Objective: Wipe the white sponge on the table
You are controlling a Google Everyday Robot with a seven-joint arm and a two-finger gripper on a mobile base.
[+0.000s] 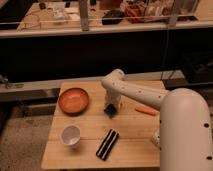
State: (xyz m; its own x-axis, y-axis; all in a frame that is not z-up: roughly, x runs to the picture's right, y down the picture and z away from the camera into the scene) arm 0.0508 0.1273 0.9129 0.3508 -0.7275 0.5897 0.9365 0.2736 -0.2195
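Note:
The table point(90, 150) is small, with a pale wooden plank top. My white arm reaches over it from the lower right. My gripper point(110, 109) points down at the middle of the table top, just right of the orange bowl point(74, 100). A small blue patch shows at the gripper's tip. I do not see a clearly white sponge. A pale bit point(155, 141) shows at the table's right side, mostly hidden behind my arm, and I cannot tell what it is.
A white cup point(70, 135) stands at the front left. A black oblong object point(107, 144) lies at the front middle. A thin orange stick-like item point(146, 110) lies at the right. A dark railing and a cluttered bench are behind the table.

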